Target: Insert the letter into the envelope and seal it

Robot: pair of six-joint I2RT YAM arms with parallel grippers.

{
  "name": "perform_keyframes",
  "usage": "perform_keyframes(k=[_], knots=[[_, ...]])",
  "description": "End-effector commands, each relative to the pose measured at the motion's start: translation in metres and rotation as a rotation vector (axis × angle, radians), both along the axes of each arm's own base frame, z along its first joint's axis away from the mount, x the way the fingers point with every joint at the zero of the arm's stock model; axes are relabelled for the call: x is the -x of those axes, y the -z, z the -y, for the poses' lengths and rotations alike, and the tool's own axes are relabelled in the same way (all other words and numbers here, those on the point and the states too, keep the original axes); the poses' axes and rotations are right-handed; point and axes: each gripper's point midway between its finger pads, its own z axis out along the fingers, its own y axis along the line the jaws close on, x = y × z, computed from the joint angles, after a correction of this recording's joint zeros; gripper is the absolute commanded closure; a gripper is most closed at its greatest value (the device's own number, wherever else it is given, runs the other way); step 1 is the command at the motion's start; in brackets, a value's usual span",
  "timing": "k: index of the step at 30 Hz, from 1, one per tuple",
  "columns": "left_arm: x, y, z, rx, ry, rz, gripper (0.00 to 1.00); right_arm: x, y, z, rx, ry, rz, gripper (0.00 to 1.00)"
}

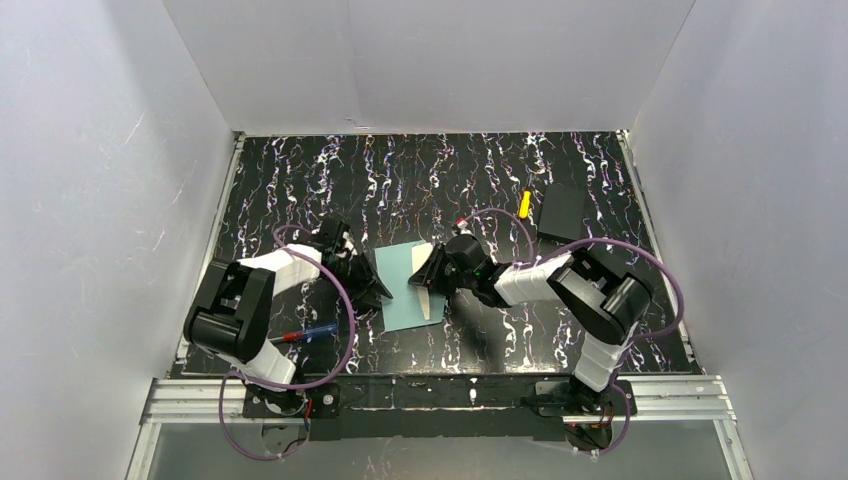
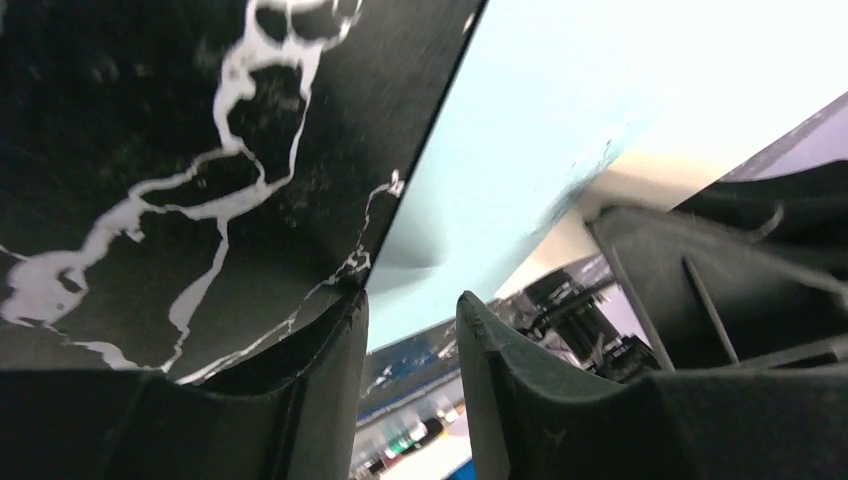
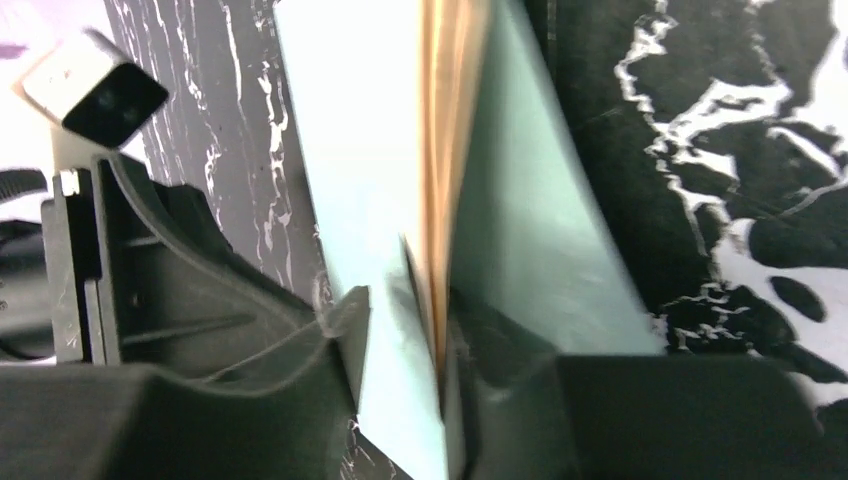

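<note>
Top external view shows the pale teal-green rectangular paper envelope [image 1: 400, 290] near the middle of the black, white-veined worktop [image 1: 500, 190], between the two hands. The tan, parchment-coloured paper letter [image 1: 431, 303] peeks out as a strip along the envelope's edge on the right arm's side. From the right wrist, the letter's tan edge runs between two teal sheets, so it looks partly inside the pocket. The right hand [image 1: 428, 275] stands astride that edge with its fingers parted, not visibly clamping. The left hand [image 1: 372, 285] is spread too, with the envelope's opposite edge reaching into its gap and background showing through beside it. Both papers are probably very light, thin and floppy. They would bow under a push, slide easily on the smooth worktop and crease if squeezed hard or dragged. The safest hold seems a shallow pinch on a free edge near a corner, one hand steadying the envelope while the other feeds the letter by its exposed edge.
</note>
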Motion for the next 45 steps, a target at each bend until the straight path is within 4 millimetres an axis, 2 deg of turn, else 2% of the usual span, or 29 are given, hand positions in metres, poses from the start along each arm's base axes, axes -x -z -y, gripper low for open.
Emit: perform_keyframes(k=[1,4,7,13,15,18,20,22,24,26,29,31,35,36,40,45], knots=[[-0.013,0.014,-0.031,-0.219,0.042,0.072,0.62,0.005,0.007,0.022,0.205,-0.095,0.033,0.52],[-0.025,-0.002,-0.032,-0.23,0.061,0.136,0.6,0.001,0.001,0.024,0.235,-0.12,0.061,0.45],[-0.039,-0.021,-0.03,-0.232,0.082,0.199,0.59,-0.006,0.0,0.028,0.257,-0.101,0.075,0.43],[-0.049,-0.044,-0.024,-0.199,0.097,0.237,0.59,-0.017,0.003,0.035,0.346,-0.116,0.126,0.33],[-0.055,-0.054,-0.009,-0.107,0.127,0.278,0.59,-0.018,0.005,0.032,0.365,-0.154,0.128,0.32],[-0.059,-0.074,0.03,0.157,0.213,0.327,0.6,-0.019,0.005,0.026,0.363,-0.208,0.135,0.35],[-0.059,-0.07,0.04,0.223,0.227,0.269,0.67,-0.018,0.003,0.023,0.329,-0.228,0.136,0.42],[-0.061,-0.057,0.042,0.228,0.23,0.218,0.77,-0.019,0.004,0.024,0.31,-0.238,0.131,0.53],[-0.064,-0.045,0.044,0.226,0.225,0.202,0.82,-0.019,0.006,0.024,0.3,-0.251,0.125,0.62],[-0.067,-0.032,0.04,0.185,0.22,0.182,0.85,-0.018,0.008,0.022,0.291,-0.269,0.119,0.67],[-0.066,-0.014,0.034,0.13,0.232,0.141,0.87,-0.018,0.005,0.017,0.271,-0.282,0.122,0.66],[-0.064,-0.005,0.032,0.111,0.236,0.111,0.89,-0.019,0.004,0.017,0.269,-0.275,0.123,0.62],[-0.055,0.012,0.025,0.068,0.243,0.029,0.91,-0.027,-0.004,0.024,0.289,-0.241,0.129,0.45],[-0.054,0.015,0.023,0.053,0.243,0.023,0.91,-0.029,-0.007,0.027,0.291,-0.225,0.13,0.43],[-0.049,0.021,0.02,0.038,0.254,0.006,0.91,-0.04,-0.014,0.037,0.266,-0.156,0.127,0.44],[-0.049,0.021,0.019,0.034,0.262,0.007,0.92,-0.051,-0.021,0.041,0.221,-0.12,0.152,0.52]])
